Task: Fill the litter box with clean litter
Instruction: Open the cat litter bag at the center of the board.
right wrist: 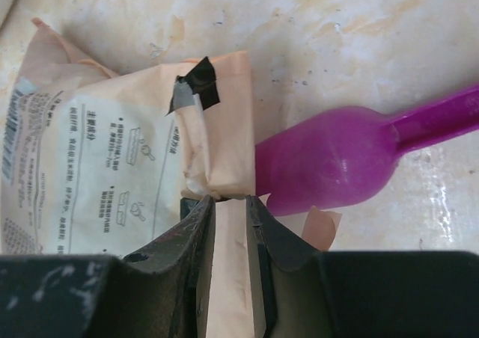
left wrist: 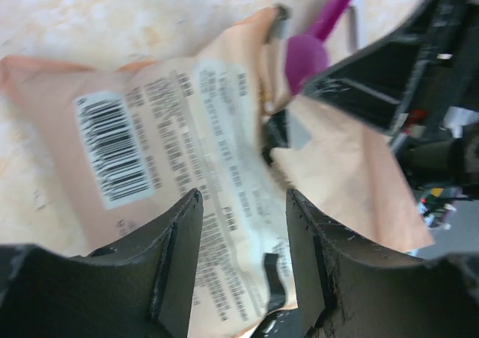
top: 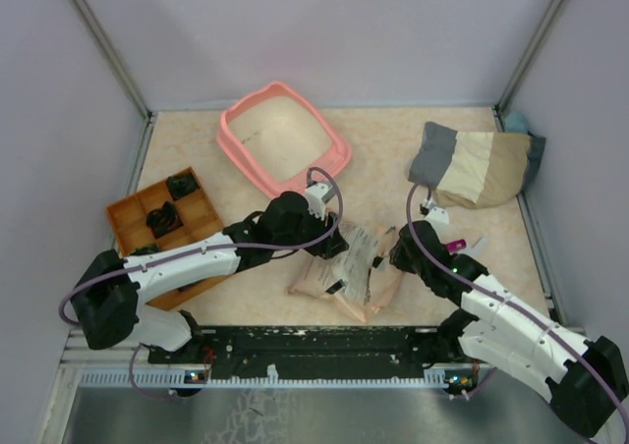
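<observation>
Left arm [top: 187,257] reaches inward, jaws parted; right arm [top: 491,302] angles inward, jaws pinched narrow.

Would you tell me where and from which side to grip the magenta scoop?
Probably the scoop's handle, from above with jaws across it: slim, it lies flat on the table, pointing away from the paper bag, while the wide bowl abuts the bag's fold.

Salmon-pink litter box [top: 280,130], askew, far centre.
</observation>
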Motion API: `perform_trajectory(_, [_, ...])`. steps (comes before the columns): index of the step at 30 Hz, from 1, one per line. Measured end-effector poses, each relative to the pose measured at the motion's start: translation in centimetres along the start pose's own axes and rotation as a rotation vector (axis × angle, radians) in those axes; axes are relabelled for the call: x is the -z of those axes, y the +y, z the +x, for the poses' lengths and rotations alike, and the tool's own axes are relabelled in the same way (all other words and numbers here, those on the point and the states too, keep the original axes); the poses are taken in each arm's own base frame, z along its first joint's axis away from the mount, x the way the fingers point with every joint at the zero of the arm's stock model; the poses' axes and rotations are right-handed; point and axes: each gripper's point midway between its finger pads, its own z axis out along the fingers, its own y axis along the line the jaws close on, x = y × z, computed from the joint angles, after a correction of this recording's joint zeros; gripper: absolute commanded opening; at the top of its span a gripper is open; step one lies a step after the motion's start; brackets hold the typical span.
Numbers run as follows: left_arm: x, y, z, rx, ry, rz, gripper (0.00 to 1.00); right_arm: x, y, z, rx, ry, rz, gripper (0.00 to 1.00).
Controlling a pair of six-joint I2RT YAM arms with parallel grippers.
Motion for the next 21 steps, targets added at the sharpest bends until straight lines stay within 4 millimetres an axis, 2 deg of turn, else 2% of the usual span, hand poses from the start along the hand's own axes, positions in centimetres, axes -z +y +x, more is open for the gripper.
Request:
perform_trajectory(4, [0.2,2.9,1.5,0.04,0.032,-0.085,0.54,-0.1,-1.1,0.3,-0.005,0.005,0.053,0.17])
perform_trajectory(8, [0.2,4.7,2.6,0.062,0.066,-0.153,0.56,-0.4,-2.3,0.9,-0.024,0.007,0.108,0.17])
perform_trajectory(13, [0.3,6.4,3.9,0.092,0.105,-0.203,0.57,0.0,-3.5,0.9,-0.021,-0.001,0.155,0.25])
perform_trajectory(15, [0.5,7.1,4.5,0.111,0.118,-0.222,0.56,0.6,-2.8,0.2,-0.009,-0.009,0.121,0.29])
perform_trajectory(21, [0.8,8.4,5.9,0.167,0.142,-0.237,0.55,3.0,4.0,-3.9,0.005,-0.063,-0.14,0.37])
